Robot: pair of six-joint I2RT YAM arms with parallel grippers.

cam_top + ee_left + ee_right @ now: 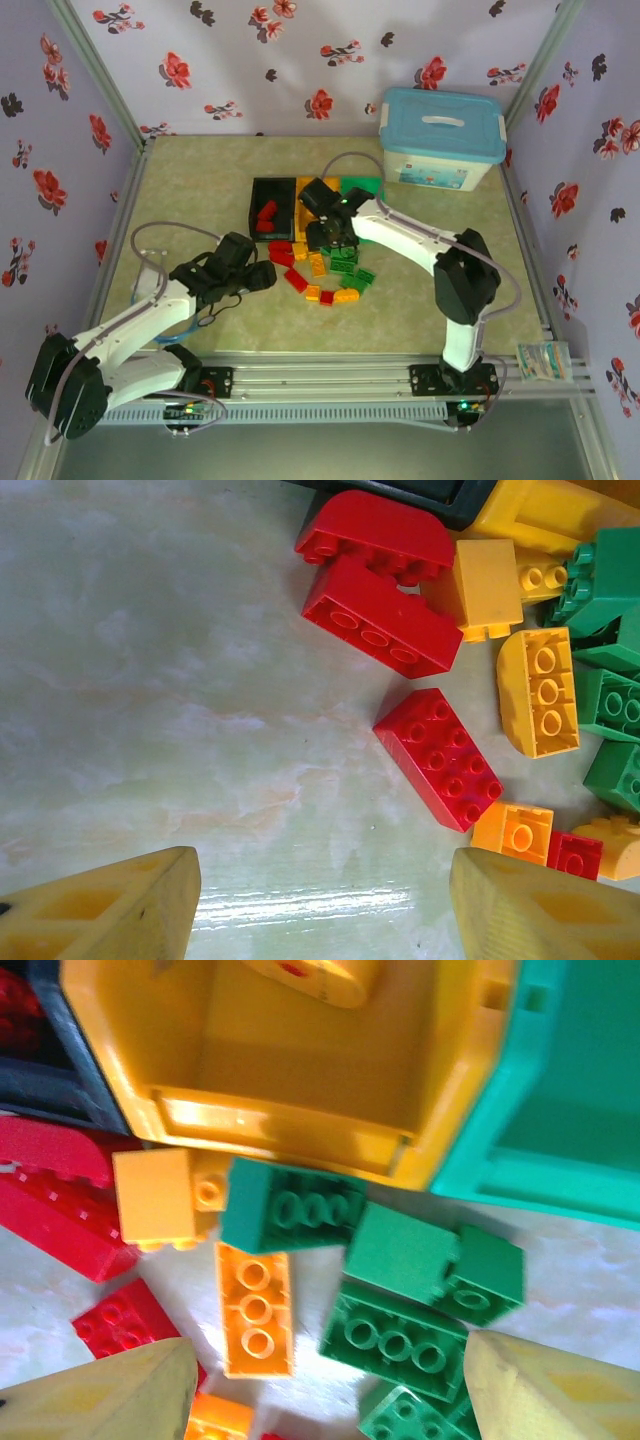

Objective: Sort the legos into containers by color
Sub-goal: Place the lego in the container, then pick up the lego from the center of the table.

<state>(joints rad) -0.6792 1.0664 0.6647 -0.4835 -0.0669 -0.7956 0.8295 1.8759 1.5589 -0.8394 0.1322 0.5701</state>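
The right fingers (pixel 100 1395) stand apart with nothing between them, poised low over the brick pile just near the bins. The left fingers (pixel 100 910) are likewise open and empty, above bare surface at the pile's left edge. The pale marbled worktop (pixel 200 190) carries everything. At its far right sits a large white plastic box with a light blue lid (pixel 442 125), which has no part in the sorting. The three small open bins stand side by side in the middle. The black bin (pixel 256 205) on the left already holds red bricks, the yellow-orange bin (pixel 290 1120) is next to it, and the green bin (pixel 560 1130) is on the right. Just near them the loose studded plastic bricks (pixel 325 275) lie packed close, many touching. The right fingers straddle both a green three-hole brick (pixel 395 1340) and a long orange brick (pixel 255 1310), and I cannot tell which is meant. To do this pick well, I would centre over one brick only. I would turn the wrist so the fingers close across its short sides and descend into free gaps, not onto neighbours. The left arm would best take the flat red eight-stud brick (pixel 440 760), which has open space on its left side, for the black bin.
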